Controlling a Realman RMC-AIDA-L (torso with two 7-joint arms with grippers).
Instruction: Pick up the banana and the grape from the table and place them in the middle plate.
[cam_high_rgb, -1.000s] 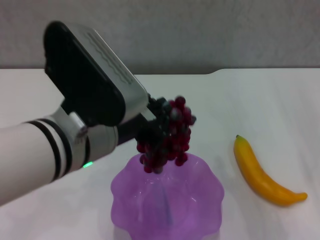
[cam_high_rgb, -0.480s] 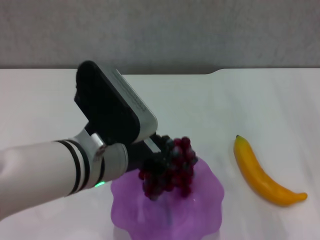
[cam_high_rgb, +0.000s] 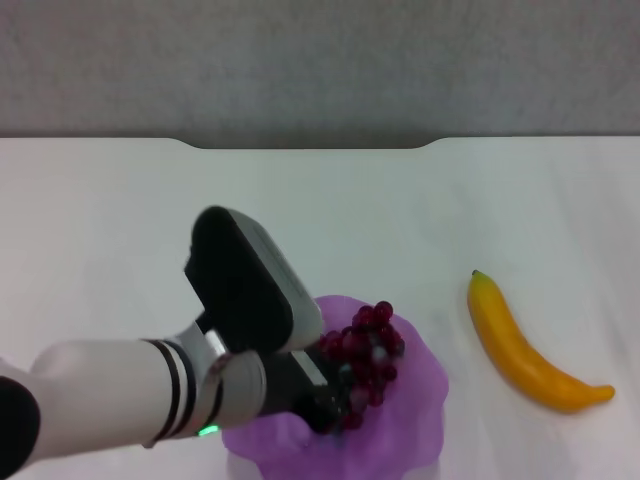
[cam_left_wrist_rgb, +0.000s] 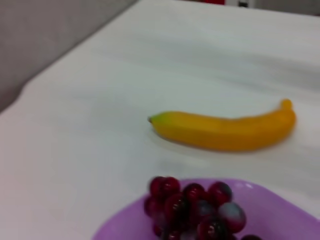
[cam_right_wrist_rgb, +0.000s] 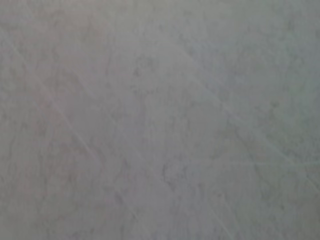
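The bunch of dark red grapes lies low inside the purple scalloped plate at the front of the white table. My left gripper reaches into the plate from the left and is shut on the bunch's near end; its wrist housing hides most of the fingers. The yellow banana lies on the table to the right of the plate, apart from it. The left wrist view shows the grapes in the plate and the banana beyond. My right gripper is out of view.
A shallow notch is cut into the table's far edge, with a grey wall behind it. The right wrist view shows only a plain grey surface.
My left arm has come down and toward the front with the grapes, from above the plate's far rim into the plate. The banana has not moved.
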